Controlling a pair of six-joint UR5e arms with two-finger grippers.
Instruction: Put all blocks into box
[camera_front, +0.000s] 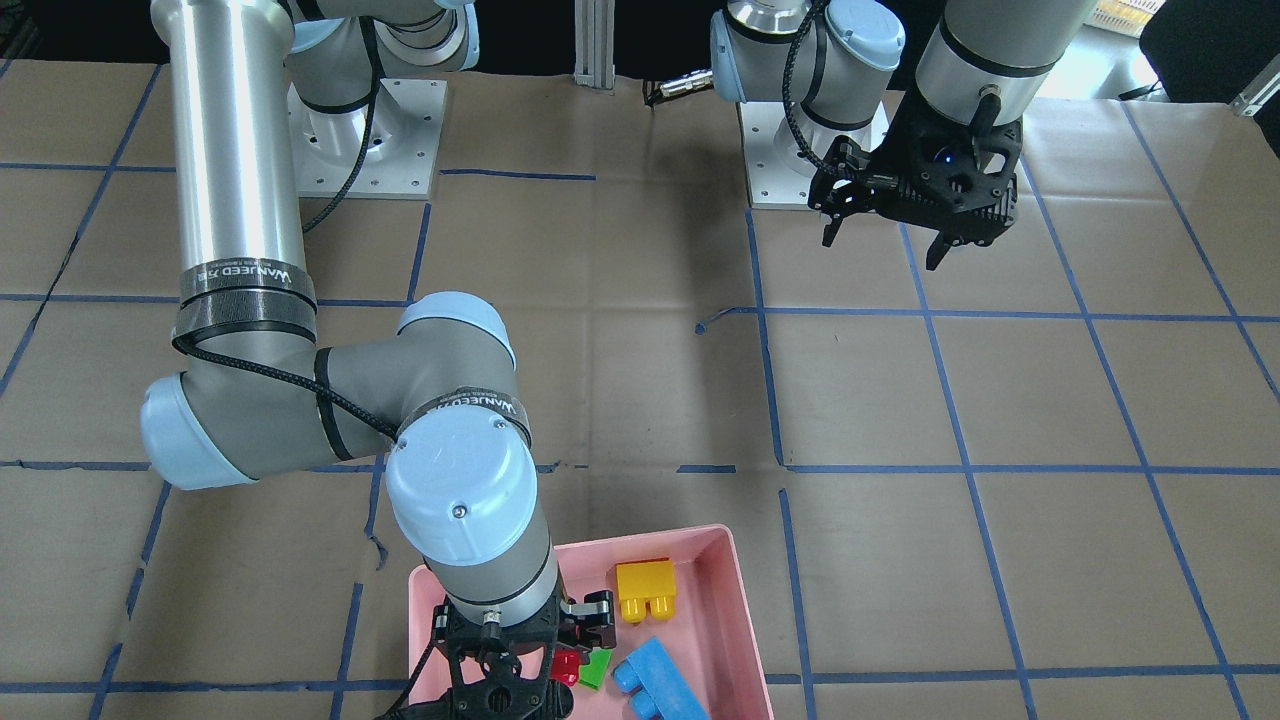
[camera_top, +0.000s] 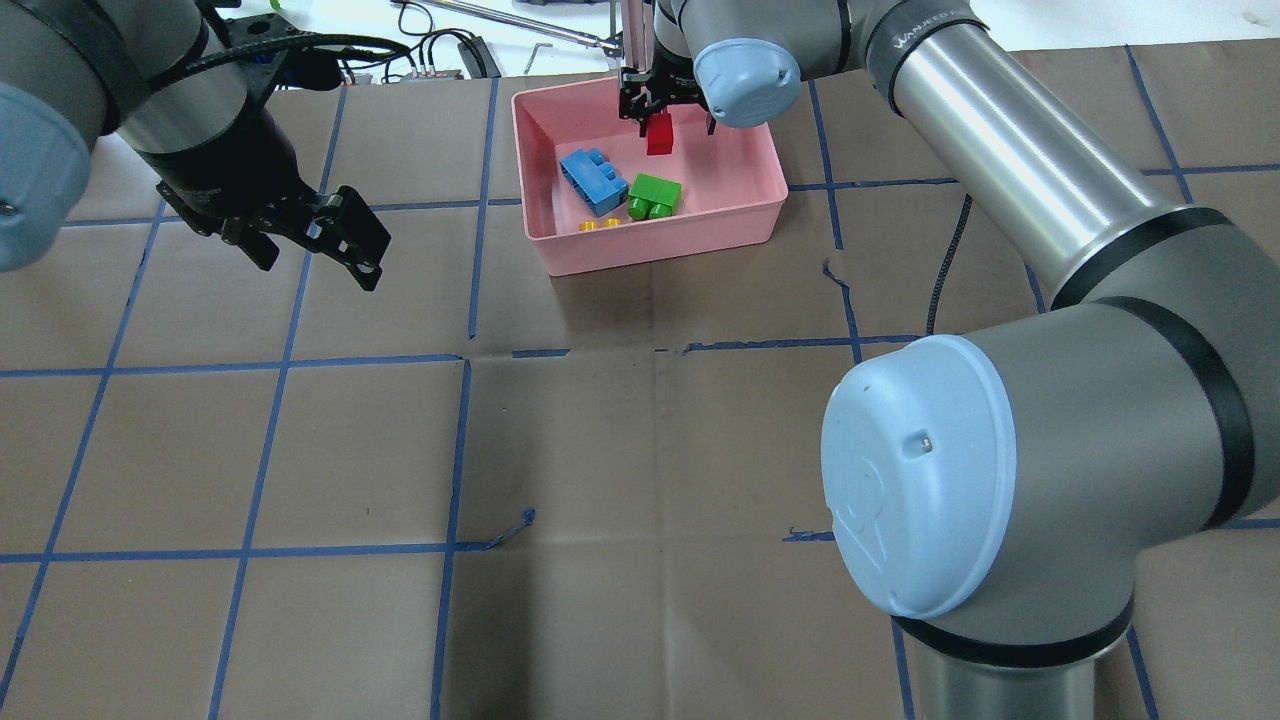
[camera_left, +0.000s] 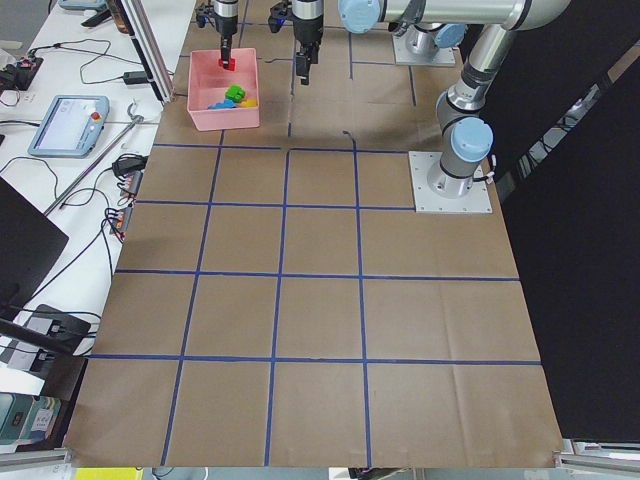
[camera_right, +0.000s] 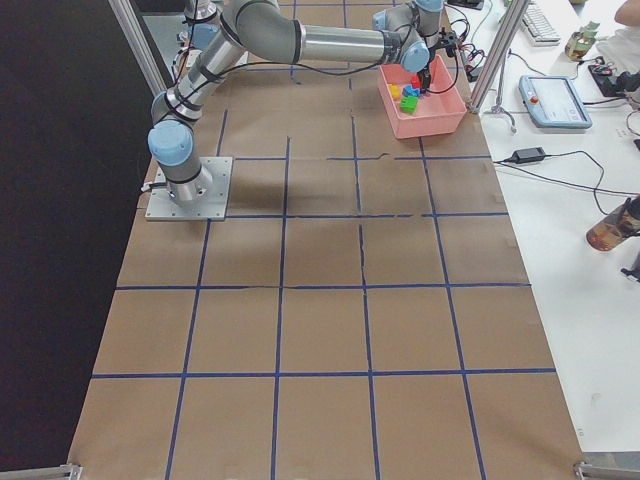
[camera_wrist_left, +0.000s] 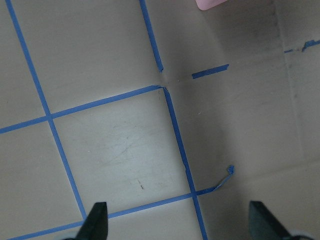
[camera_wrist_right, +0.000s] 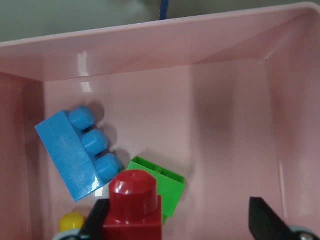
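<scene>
Brown paper with blue tape lines covers the worktop (camera_top: 640, 450), and the pink box (camera_top: 650, 248) sits at its far edge. We think this is the last step: the blue block (camera_wrist_right: 75, 150), the green block (camera_wrist_right: 167, 185) and the yellow block (camera_front: 645, 590) lie inside the box. The red block (camera_wrist_right: 134, 202) is over the box too, right by one finger of the right hand (camera_wrist_right: 177, 222). That hand is spread wide, so it is not pinching the red block.

The left hand (camera_top: 318, 255) hangs well apart from the box, spread wide, with nothing in it.

Next, we guess the right hand should go straight up, without knocking the walls or the red block.

We cannot tell if the red block rests on the box floor or leans on the finger, as its bottom is cut off in the wrist view. From overhead, the near wall hides the yellow block except for its studs.
</scene>
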